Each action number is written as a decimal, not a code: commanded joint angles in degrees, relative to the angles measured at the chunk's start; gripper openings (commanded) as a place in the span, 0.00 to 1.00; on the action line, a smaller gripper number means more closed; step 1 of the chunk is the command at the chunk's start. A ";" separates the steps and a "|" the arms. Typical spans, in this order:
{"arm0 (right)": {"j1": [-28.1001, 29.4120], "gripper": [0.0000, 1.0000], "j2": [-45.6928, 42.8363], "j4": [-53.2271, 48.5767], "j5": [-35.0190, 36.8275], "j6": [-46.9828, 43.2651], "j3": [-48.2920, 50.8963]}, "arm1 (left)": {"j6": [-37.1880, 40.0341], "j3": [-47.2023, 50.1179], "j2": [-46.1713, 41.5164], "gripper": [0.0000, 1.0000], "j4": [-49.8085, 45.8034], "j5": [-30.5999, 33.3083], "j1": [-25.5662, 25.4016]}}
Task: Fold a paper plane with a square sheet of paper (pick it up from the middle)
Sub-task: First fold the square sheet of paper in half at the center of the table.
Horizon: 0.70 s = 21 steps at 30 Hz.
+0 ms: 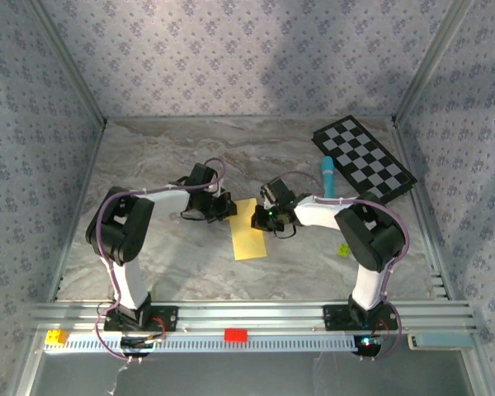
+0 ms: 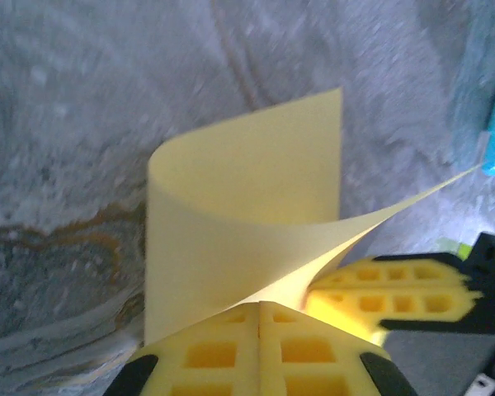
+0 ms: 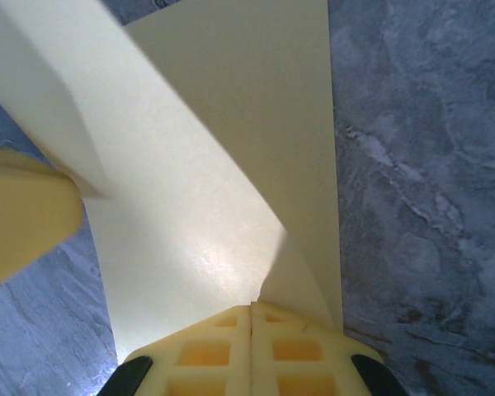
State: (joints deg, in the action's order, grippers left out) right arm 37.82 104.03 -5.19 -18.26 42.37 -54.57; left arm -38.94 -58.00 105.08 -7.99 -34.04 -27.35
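Observation:
The square sheet of paper (image 1: pixel 249 235) is plain yellow and lies mid-table between both arms, seen from above as a narrow strip. In the left wrist view the paper (image 2: pixel 231 223) curls up in a loop, and my left gripper (image 2: pixel 260 304) is shut on its edge. In the top view the left gripper (image 1: pixel 228 206) is at the sheet's far left corner. My right gripper (image 3: pixel 252 307) is shut on the paper (image 3: pixel 206 206) too, where a flap bends over. From above, the right gripper (image 1: pixel 261 217) sits at the sheet's right edge. Each wrist view shows the other gripper's yellow fingers close by.
A black-and-white checkered board (image 1: pixel 363 158) lies at the back right, with a light-blue marker (image 1: pixel 327 177) beside it. A tiny yellow-green ball (image 1: pixel 343 249) rests near the right arm. Red (image 1: pixel 235 335) and yellow (image 1: pixel 56 337) blocks sit on the front rail.

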 commanded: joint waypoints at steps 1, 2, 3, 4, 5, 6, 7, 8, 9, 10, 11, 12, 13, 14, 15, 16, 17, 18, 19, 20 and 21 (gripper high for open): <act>0.27 0.00 3.62 -10.28 5.28 -0.26 3.68 | 1.39 -1.89 1.80 0.02 -1.36 -0.51 0.47; 0.25 0.00 3.68 -10.31 5.33 -0.20 3.67 | 1.34 -1.96 2.33 0.02 -1.25 -0.45 0.62; 0.25 0.00 3.64 -10.31 5.29 -0.27 3.67 | 1.27 -2.16 3.01 0.02 -1.23 -0.37 0.64; 0.31 0.00 3.64 -10.32 5.30 -0.28 3.69 | 1.30 -2.10 3.64 0.02 -1.42 -0.16 0.72; 0.35 0.00 3.64 -10.32 5.26 -0.34 3.76 | 1.55 -2.09 3.96 0.02 -1.79 0.58 0.81; 0.34 0.00 3.64 -10.36 5.31 -0.35 3.70 | 1.82 -1.84 4.40 0.02 -2.20 1.42 0.94; 0.33 0.00 3.59 -10.34 5.32 -0.27 3.83 | 2.13 -1.62 4.75 0.01 -2.34 2.28 1.09; 0.40 0.00 3.59 -10.30 5.34 -0.29 3.85 | 2.46 -1.36 5.23 0.02 -2.30 2.62 1.28; 0.33 0.00 3.63 -10.25 5.28 -0.20 3.89 | 2.62 -1.29 5.91 0.02 -2.43 3.00 1.64; 0.34 0.00 3.64 -10.26 5.23 -0.18 3.94 | 2.67 -1.19 6.52 0.01 -2.38 2.98 2.18; 0.35 0.00 3.64 -10.30 5.18 -0.23 3.93 | 2.63 -1.28 6.92 0.01 -2.21 2.82 2.57; 0.35 0.00 3.64 -10.35 5.18 -0.23 3.96 | 2.57 -1.40 7.02 0.02 -2.21 2.43 2.95; 0.37 0.00 3.55 -10.33 5.18 -0.34 3.90 | 2.76 -1.60 6.77 0.02 -2.44 2.33 3.16; 0.37 0.00 3.48 -10.36 5.29 -0.43 3.92 | 2.96 -1.98 6.40 0.03 -2.99 2.76 3.18; 0.32 0.00 3.46 -10.37 5.33 -0.39 3.92 | 3.31 -2.69 6.20 0.03 -3.77 3.01 3.27; 0.36 0.00 3.46 -10.37 5.34 -0.45 3.95 | 3.66 -3.56 5.96 0.03 -4.45 2.94 3.44; 0.36 0.00 3.46 -10.44 5.41 -0.43 3.85 | 3.86 -4.22 5.76 0.03 -4.98 2.67 3.36; 0.37 0.00 3.44 -10.39 5.38 -0.40 3.85 | 4.05 -4.91 5.54 0.04 -5.33 2.30 3.41; 0.35 0.00 3.37 -10.42 5.40 -0.40 3.85 | 4.13 -5.56 5.32 0.04 -5.46 1.91 3.36; 0.38 0.00 3.30 -10.37 5.36 -0.40 3.85 | 4.16 -6.11 5.24 0.05 -5.67 1.64 3.37; 0.35 0.00 3.24 -10.40 5.45 -0.38 3.85 | 4.18 -6.87 5.43 0.05 -5.85 1.64 3.36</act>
State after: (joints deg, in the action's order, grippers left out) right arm 37.82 103.96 -5.08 -18.24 42.37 -54.46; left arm -36.40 -62.11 109.95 -11.51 -33.52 -24.60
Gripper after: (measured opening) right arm 0.053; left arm 0.051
